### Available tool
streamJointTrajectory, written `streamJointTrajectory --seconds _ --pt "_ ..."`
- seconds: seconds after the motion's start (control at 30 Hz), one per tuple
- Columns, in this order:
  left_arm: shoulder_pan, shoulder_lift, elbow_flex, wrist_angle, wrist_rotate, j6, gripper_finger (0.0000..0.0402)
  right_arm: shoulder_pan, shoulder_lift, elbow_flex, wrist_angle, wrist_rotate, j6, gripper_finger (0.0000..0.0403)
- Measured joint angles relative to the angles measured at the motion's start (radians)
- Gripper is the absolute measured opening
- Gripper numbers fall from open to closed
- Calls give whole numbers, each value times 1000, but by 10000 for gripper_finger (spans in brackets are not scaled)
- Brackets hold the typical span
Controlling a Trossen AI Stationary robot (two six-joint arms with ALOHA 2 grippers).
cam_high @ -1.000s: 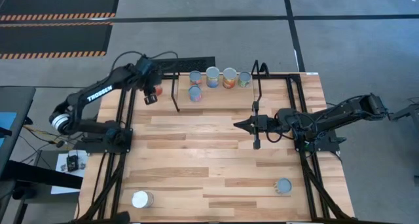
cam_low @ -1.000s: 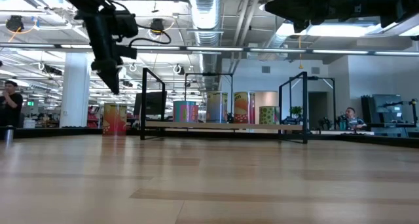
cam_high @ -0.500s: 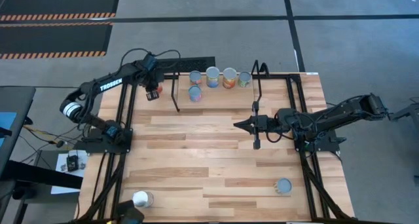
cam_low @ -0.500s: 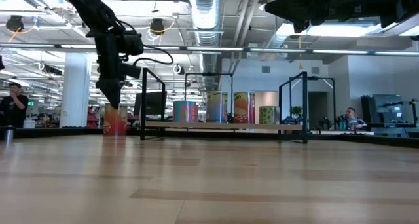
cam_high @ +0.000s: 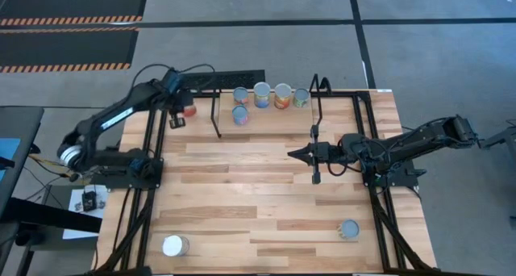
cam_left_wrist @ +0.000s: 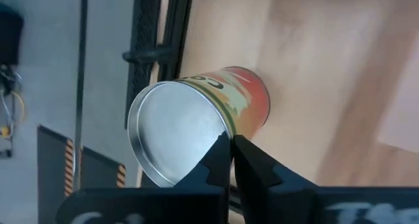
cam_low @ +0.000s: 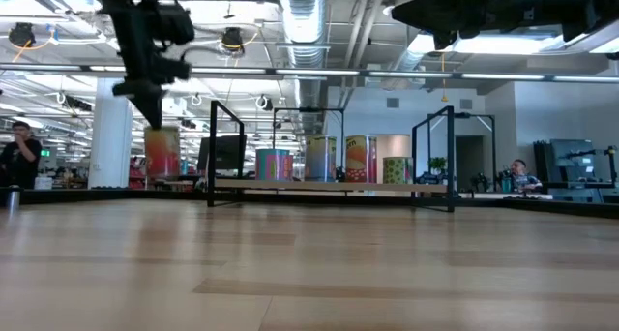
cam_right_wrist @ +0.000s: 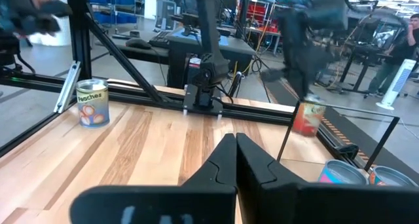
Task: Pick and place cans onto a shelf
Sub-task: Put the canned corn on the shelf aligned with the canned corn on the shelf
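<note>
My left gripper (cam_high: 178, 117) is at the table's far left and is shut on an orange-red can (cam_left_wrist: 245, 103) with a silvery top. In the low view this can (cam_low: 162, 153) hangs just above the tabletop. The shelf (cam_high: 266, 121), a light-wood platform between black rod uprights, stands at the far edge. Several cans (cam_high: 261, 94) stand on it. My right gripper (cam_high: 292, 153) is shut on nothing and hovers over the middle of the table, pointing toward the table's left. My left gripper pinches the can's top rim (cam_left_wrist: 221, 124) between its two fingers, one finger over the silvery top and one on the outer wall. The fingers come from above, pointing down. The can hangs below them, about upright and clear of the table.
A white-topped can (cam_high: 173, 245) stands near the front left corner and a blue-grey-topped one (cam_high: 349, 229) near the front right. The black frame rails (cam_high: 153, 147) run along both table sides. Bare wood lies between the shelf and the front cans.
My left gripper has come down onto the orange-red can and shut on its rim. It has then risen with the can, a little toward the table's left edge. The can, which stood on the table, now hangs clear of it.
</note>
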Motion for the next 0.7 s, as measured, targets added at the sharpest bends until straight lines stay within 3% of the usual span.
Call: streamJointTrajectory --seconds 0.2,0.4,0.53,0.7 --pt "-178 -188 1 -251 38 -151 0 0 0 0 3 0 0 13" --pt "-510 -332 1 -337 225 -419 0 0 0 0 20 0 5 12" --pt "-767 -351 1 -249 184 -607 0 0 0 0 26 0 7 12" --pt "-1008 -236 3 -70 38 -697 0 0 0 0 38 0 8 12"
